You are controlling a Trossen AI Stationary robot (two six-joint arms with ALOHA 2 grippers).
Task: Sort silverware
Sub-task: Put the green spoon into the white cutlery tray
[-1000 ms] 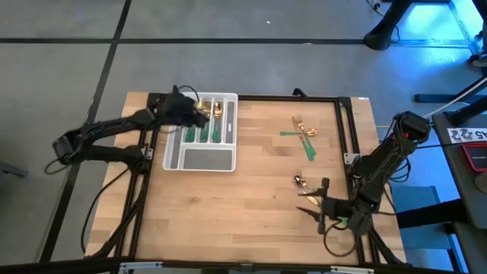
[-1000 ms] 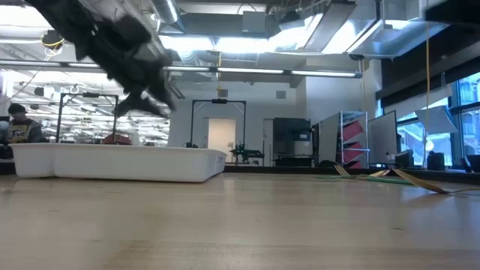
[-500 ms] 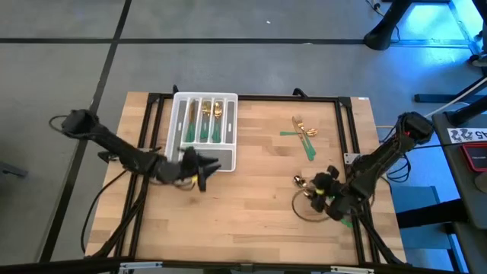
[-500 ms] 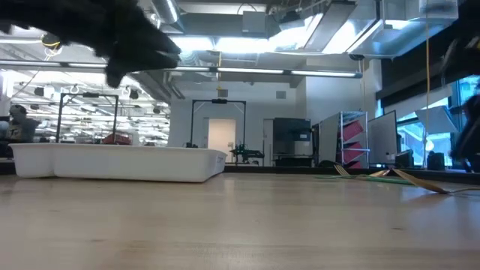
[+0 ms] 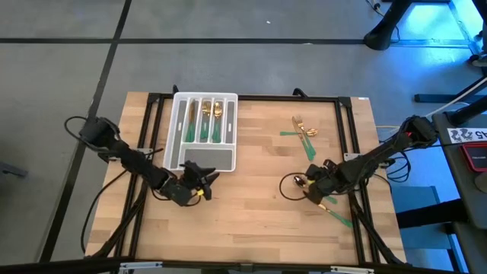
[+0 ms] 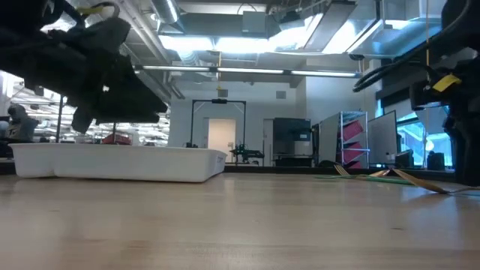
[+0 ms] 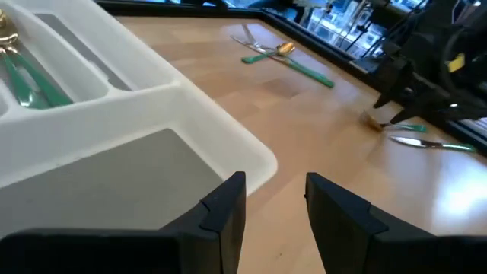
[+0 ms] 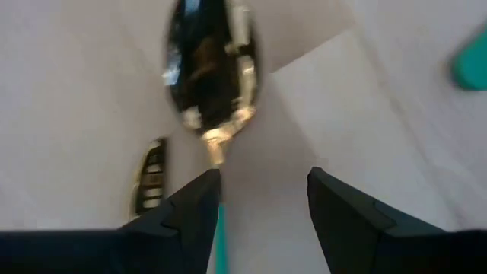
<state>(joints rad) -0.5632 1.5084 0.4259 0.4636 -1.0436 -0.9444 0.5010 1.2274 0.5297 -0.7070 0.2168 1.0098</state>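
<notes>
gold heads and green handles are shown on the silverware, both loose on the light wooden table and in the white tray. a gold spoon bowl is seen between black fingers.

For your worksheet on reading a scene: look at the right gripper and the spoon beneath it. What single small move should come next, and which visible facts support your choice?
Probably the right gripper should ease down and close on the spoon. Its fingers are open and nothing is held, and the spoon's green handle runs between them. The left gripper waits open beside the white tray, where other silverware already lies.
</notes>
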